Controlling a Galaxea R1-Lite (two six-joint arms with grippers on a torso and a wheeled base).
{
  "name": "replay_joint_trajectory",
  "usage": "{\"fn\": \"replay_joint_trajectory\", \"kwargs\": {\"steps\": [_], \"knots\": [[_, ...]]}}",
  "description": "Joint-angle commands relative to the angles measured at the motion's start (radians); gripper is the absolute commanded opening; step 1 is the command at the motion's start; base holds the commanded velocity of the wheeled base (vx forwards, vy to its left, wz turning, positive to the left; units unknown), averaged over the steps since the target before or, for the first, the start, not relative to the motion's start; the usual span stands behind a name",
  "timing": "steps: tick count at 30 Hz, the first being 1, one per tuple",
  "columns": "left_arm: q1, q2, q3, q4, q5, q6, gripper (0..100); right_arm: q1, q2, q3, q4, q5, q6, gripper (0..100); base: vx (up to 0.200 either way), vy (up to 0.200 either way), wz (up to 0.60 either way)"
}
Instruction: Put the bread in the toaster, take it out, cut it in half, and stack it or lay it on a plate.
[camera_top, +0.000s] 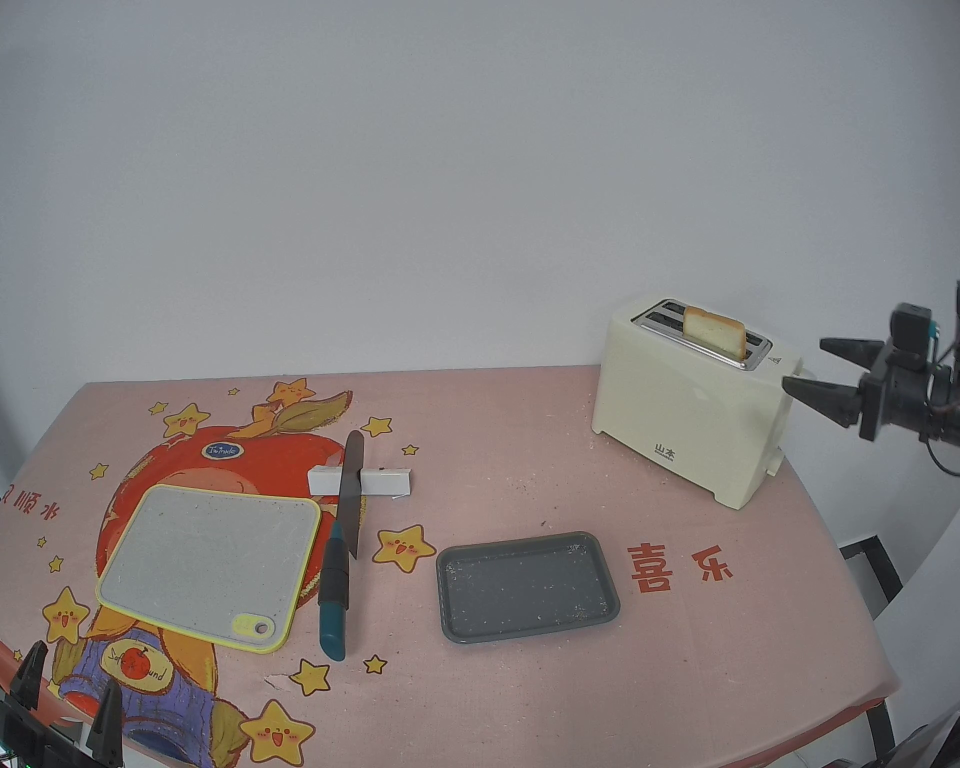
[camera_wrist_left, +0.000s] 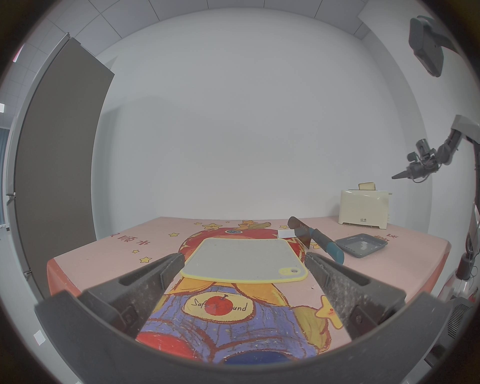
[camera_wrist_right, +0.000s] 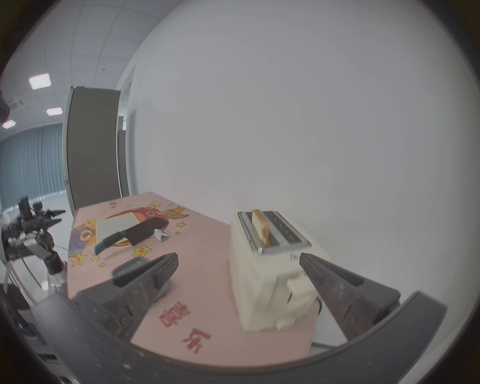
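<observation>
While the pink table (camera_top: 560, 470) offers broad bare room across its middle, the toaster (camera_top: 690, 425) sits close to the far right corner, with the table edge just beside and behind it. The cutting board (camera_top: 205, 560) lies well apart at the near left, and the grey plate (camera_top: 528, 588) is between them. The knife (camera_top: 338, 560) lies just beside the board, its blade propped on a small white block (camera_top: 385, 482). The bread (camera_top: 715, 332) stands upright in one toaster slot with its top poking out.

The right gripper (camera_top: 803, 364) hovers just beside the toaster, past the table edge, fingers apart and empty. The left gripper (camera_top: 75, 670) is low at the near left edge, also spread and empty.

Pushing the toaster's lever down looks like the step in hand. The right gripper should go to the lever on the toaster's right end and press it down. It would later lift the bread out and carry it leftward through the open air above the plate, keeping off the wall behind.
</observation>
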Motion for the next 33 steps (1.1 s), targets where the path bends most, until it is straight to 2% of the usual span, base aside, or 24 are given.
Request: {"fn": "replay_joint_trajectory", "kwargs": {"steps": [1,3,5,16,20,21,24,25,26,28,29,30,33], "knots": [[0.001,-0.013,0.018,0.0,0.0,0.0,100,-0.064,-0.308,0.217,-0.001,0.006,0.251,100,0.0,0.0,0.0],[0.001,-0.013,0.018,0.0,0.0,0.0,100,-0.067,-0.347,0.238,-0.002,0.007,0.36,100,0.0,0.0,0.0],[0.001,-0.013,0.018,0.0,0.0,-0.002,100,-0.067,-0.352,0.223,-0.005,0.009,0.404,100,0.0,0.0,0.0],[0.001,-0.013,0.018,0.0,0.0,0.001,100,-0.067,-0.347,0.205,-0.03,-0.017,0.402,100,0.0,0.0,0.0],[0.001,-0.013,0.018,0.0,0.0,0.001,100,-0.069,-0.272,0.191,-0.042,-0.017,0.413,100,0.0,0.0,0.0],[0.001,-0.013,0.018,0.0,0.0,0.001,100,-0.067,-0.245,0.18,-0.051,-0.017,0.419,0,0.0,0.0,0.0],[0.001,-0.013,0.018,0.0,0.0,0.001,100,-0.067,-0.194,0.171,-0.085,-0.017,0.435,0,0.0,0.0,0.0],[0.001,-0.013,0.018,0.0,0.0,0.001,100,-0.07,-0.094,0.169,-0.174,-0.02,0.47,0,0.0,0.0,0.0],[0.001,-0.013,0.018,0.0,0.0,0.001,100,-0.075,-0.051,0.176,-0.217,-0.029,0.472,0,0.0,0.0,0.0],[0.001,-0.013,0.018,0.0,0.0,0.001,100,-0.075,0.004,0.188,-0.275,-0.066,0.472,0,0.0,0.0,0.0],[0.001,-0.013,0.018,0.0,0.0,0.001,100,-0.073,0.055,0.212,-0.329,-0.111,0.472,0,0.0,0.0,0.0],[0.001,-0.013,0.018,0.0,0.0,0.001,100,-0.073,0.085,0.231,-0.361,-0.134,0.468,0,0.0,0.0,0.0],[0.001,-0.013,0.018,0.0,0.0,0.001,100,-0.067,0.174,0.278,-0.481,-0.167,0.462,0,0.0,0.0,0.0]]}}
